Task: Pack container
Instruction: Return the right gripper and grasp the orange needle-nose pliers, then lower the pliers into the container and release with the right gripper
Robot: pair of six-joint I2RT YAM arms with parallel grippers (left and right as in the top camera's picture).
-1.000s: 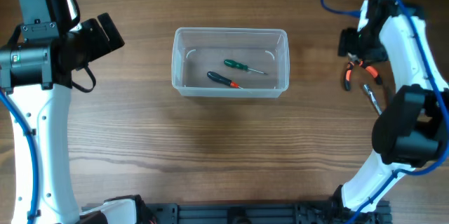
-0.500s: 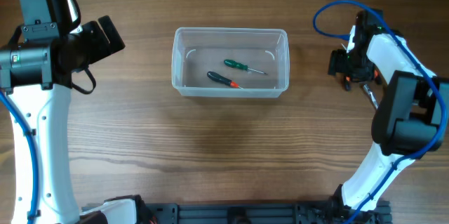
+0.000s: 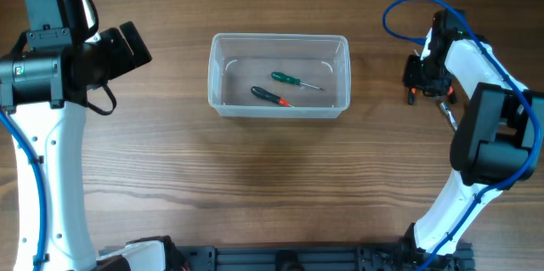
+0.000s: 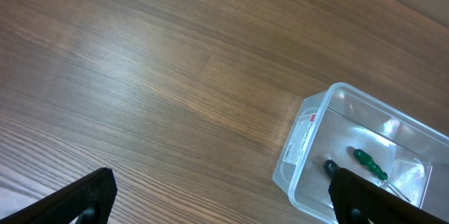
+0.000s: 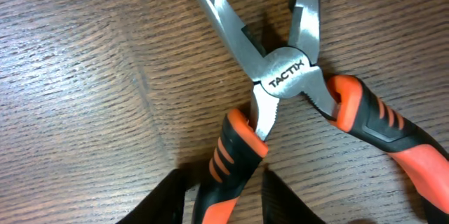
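The step in hand was the pick-up of the pliers (image 5: 287,76), lying on the table (image 3: 255,186) well to the right of the container (image 3: 280,110). In the right wrist view, the right gripper (image 5: 223,197) was spread astride one orange handle, a finger on either side, not yet pinching it. By my judgement the next move called for pressing together on that handle, lifting, then carrying the pliers left and over the rim.

The container stood mid-table, already holding a green screwdriver (image 3: 289,78) and a black one (image 3: 268,94). Another screwdriver (image 3: 448,116) lay on the table beside the right arm, still to be packed. The left gripper (image 4: 224,199) hung spread wide and empty, well left of the container.

A second before, the right gripper had stood a little off the pliers, which showed plainly from overhead. It had since come down over them, hiding most of them. The container, its contents and the left arm had not moved.
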